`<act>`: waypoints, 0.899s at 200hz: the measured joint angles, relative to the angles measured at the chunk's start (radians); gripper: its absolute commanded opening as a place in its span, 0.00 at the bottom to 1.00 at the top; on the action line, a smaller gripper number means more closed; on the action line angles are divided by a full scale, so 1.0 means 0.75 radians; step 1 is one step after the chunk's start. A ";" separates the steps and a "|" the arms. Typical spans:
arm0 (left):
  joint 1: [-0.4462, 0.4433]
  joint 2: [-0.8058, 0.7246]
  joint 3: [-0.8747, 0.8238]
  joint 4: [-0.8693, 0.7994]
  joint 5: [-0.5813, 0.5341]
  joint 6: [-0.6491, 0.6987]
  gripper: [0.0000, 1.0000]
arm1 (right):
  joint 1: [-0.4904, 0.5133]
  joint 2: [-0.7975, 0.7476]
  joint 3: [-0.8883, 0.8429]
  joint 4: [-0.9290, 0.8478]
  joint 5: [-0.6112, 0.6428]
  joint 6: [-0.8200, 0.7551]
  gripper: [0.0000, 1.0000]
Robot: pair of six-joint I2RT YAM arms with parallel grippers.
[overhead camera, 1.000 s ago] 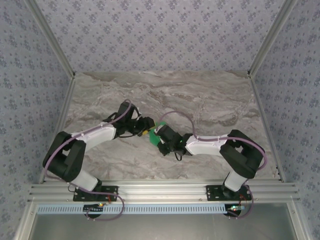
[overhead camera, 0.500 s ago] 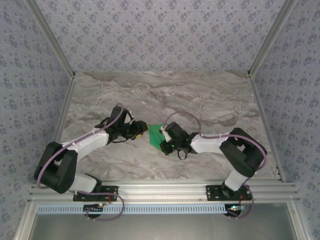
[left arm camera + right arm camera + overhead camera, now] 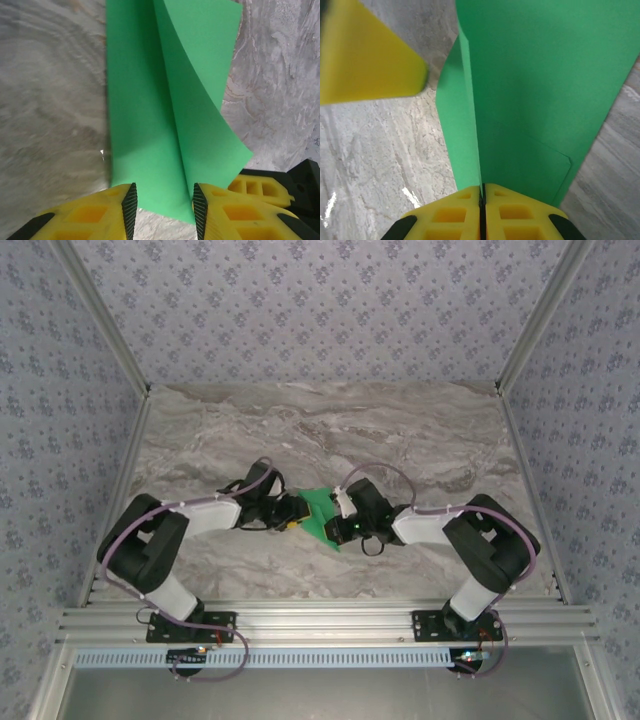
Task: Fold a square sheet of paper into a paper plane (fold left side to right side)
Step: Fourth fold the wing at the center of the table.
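Observation:
The square sheet of paper (image 3: 318, 508) is bright green and lies folded on the marble table between the two grippers. In the left wrist view the paper (image 3: 150, 100) has one flap curling up off the lower layer along a crease. My left gripper (image 3: 164, 200) (image 3: 297, 512) is open, its black pads (image 3: 130, 207) standing on either side of the paper's near edge. My right gripper (image 3: 482, 192) (image 3: 338, 525) is shut on the upright folded edge of the paper (image 3: 535, 90). A small creased corner shows on the flat layer.
The grey marble table (image 3: 420, 440) stretches beyond the grippers to the patterned walls. An aluminium rail (image 3: 320, 620) runs along the near edge by the arm bases. A yellow finger of the left gripper (image 3: 365, 55) hangs close to the paper's far corner.
The left arm drew back, then came forward again to the paper's left edge with its jaws narrowing. The right gripper turned nearly in place with the paper, which now shows more green.

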 measured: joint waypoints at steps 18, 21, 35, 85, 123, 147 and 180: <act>-0.015 0.037 0.035 0.028 -0.001 -0.006 0.37 | -0.013 0.000 -0.003 0.016 -0.030 0.014 0.08; -0.016 0.040 0.038 0.035 -0.001 -0.010 0.37 | -0.016 0.000 -0.004 0.019 -0.034 0.014 0.08; -0.022 0.051 0.047 0.052 0.000 -0.015 0.37 | -0.026 0.000 -0.008 0.026 -0.053 0.024 0.07; -0.025 0.108 0.070 0.085 -0.001 -0.026 0.37 | -0.053 0.003 -0.020 0.057 -0.101 0.065 0.07; -0.031 0.146 0.079 0.101 -0.001 -0.036 0.38 | -0.072 0.035 -0.021 0.085 -0.145 0.097 0.07; -0.039 0.153 0.082 0.106 -0.001 -0.041 0.38 | -0.078 0.053 -0.021 0.098 -0.165 0.110 0.07; -0.041 0.180 0.097 0.106 0.001 -0.045 0.38 | -0.083 0.066 -0.021 0.103 -0.173 0.119 0.07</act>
